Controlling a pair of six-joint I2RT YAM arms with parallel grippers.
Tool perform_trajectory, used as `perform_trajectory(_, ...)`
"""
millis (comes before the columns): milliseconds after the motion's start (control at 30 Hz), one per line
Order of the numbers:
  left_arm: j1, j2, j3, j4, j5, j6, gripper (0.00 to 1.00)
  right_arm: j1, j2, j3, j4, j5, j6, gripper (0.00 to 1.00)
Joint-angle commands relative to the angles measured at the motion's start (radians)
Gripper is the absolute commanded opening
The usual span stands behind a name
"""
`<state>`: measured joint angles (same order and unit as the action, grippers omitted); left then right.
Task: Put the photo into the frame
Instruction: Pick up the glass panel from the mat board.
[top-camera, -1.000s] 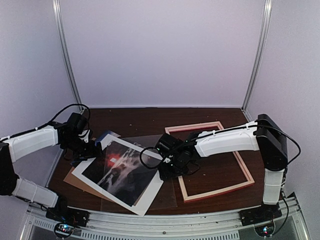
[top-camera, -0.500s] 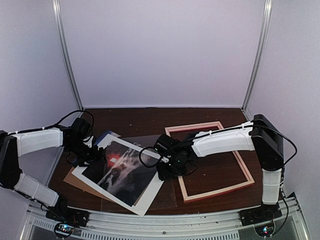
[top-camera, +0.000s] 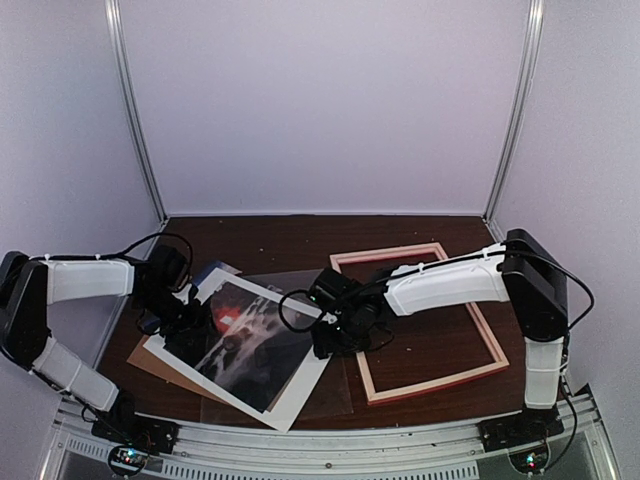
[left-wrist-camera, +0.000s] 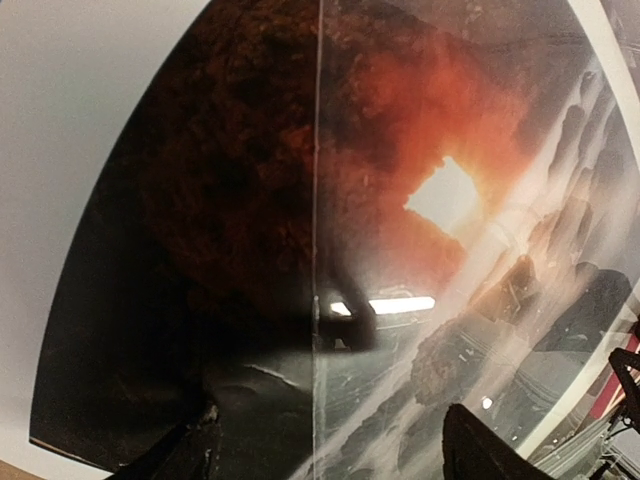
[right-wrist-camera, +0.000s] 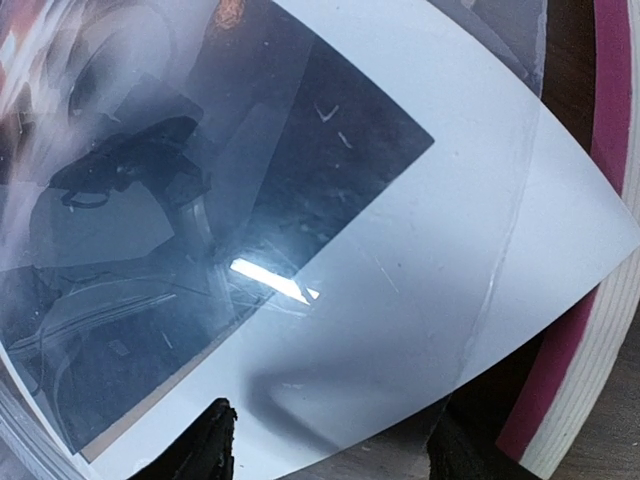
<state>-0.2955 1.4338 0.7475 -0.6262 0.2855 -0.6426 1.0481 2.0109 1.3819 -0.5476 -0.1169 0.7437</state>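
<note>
We count one photo (top-camera: 245, 340), lying flat left of centre on the surface (top-camera: 300, 235) inside one white mat (top-camera: 290, 395). One brown board (top-camera: 155, 362) lies under them and one clear sheet (top-camera: 335, 395) partly over them. One frame (top-camera: 430, 384) lies to the right, just beside the mat's corner, with bare surface showing inside it. There are two arms. The left end effector (top-camera: 185, 318) is low over the photo's left part with its two fingers (left-wrist-camera: 190, 450) spread apart and holding nothing. The right end effector (right-wrist-camera: 330, 445) is over the mat's right corner, its two fingers likewise apart.
</note>
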Motion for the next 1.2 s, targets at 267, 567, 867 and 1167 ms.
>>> perform_trajectory(267, -0.004, 0.031, -0.029, 0.05, 0.061, -0.028, 0.76, -0.029, -0.007, -0.087, 0.125, -0.059, 0.065, 0.65)
perform_trajectory(567, -0.005, 0.067, -0.057, 0.112, 0.106, -0.049, 0.75, -0.046, -0.025, -0.121, 0.194, -0.104, 0.091, 0.63)
perform_trajectory(867, -0.005, 0.072, -0.066, 0.127, 0.113, -0.058, 0.74, -0.054, -0.071, -0.147, 0.228, -0.165, 0.109, 0.56)
perform_trajectory(1167, -0.018, 0.068, -0.065, 0.137, 0.112, -0.07, 0.74, -0.054, -0.1, -0.143, 0.221, -0.216, 0.111, 0.49)
